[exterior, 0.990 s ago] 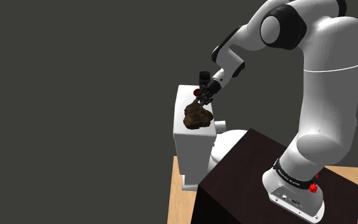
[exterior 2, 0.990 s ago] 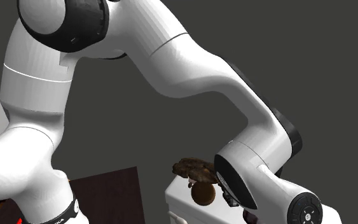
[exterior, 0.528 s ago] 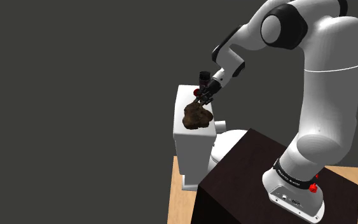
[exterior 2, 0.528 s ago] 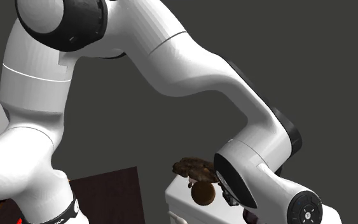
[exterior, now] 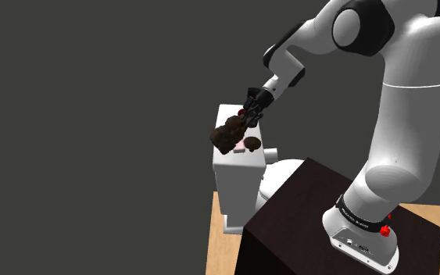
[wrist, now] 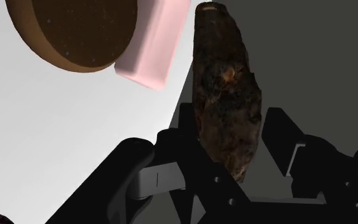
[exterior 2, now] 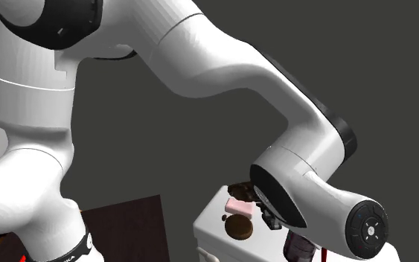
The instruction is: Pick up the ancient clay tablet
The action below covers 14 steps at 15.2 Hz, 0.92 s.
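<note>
The clay tablet (exterior: 226,134) is a rough dark-brown slab, hanging tilted in the air just above the white tank's (exterior: 237,181) near corner. My gripper (exterior: 245,119) is shut on its upper end. In the wrist view the tablet (wrist: 226,95) stands edge-on, clasped between the two black fingers (wrist: 185,130), with the gripper (wrist: 231,139) off the tank's edge. From the second exterior view a dark bit of the tablet (exterior 2: 240,188) peeks out beside the arm's wrist.
A brown round disc (wrist: 75,32) and a pink block (wrist: 155,41) lie on the tank's white top (wrist: 44,140). The disc (exterior 2: 239,227) and block (exterior 2: 239,205) sit close below the hand. The dark stand (exterior: 304,223) rests on a wooden floor (exterior: 222,250).
The gripper has carried the tablet toward the shoulder view's left, uncovering the disc and the pink block. The arm's upper links have risen.
</note>
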Each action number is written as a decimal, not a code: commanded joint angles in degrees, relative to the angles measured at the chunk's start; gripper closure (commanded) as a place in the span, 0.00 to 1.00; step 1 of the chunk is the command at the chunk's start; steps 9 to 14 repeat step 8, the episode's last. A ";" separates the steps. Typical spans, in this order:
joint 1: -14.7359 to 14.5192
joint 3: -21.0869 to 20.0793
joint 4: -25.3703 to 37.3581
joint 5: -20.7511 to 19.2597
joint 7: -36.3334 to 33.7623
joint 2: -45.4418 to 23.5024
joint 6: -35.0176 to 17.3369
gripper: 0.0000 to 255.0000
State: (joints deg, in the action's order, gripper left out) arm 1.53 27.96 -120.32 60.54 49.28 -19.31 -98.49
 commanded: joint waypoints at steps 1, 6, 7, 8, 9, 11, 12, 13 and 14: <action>-0.22 0.21 0.07 -0.61 -1.17 1.26 0.38 1.00; -0.58 0.72 0.29 -2.18 -3.88 4.18 1.40 1.00; -0.58 0.73 0.29 -2.23 -3.96 4.27 1.43 1.00; -0.58 0.73 0.29 -2.22 -3.96 4.27 1.43 1.00; -0.58 0.73 0.29 -2.22 -3.96 4.27 1.43 1.00; -0.58 0.73 0.29 -2.22 -3.96 4.27 1.43 1.00; -0.58 0.73 0.29 -2.22 -3.96 4.27 1.43 1.00; -0.58 0.73 0.29 -2.22 -3.96 4.27 1.43 1.00; -0.58 0.73 0.29 -2.22 -3.96 4.27 1.43 1.00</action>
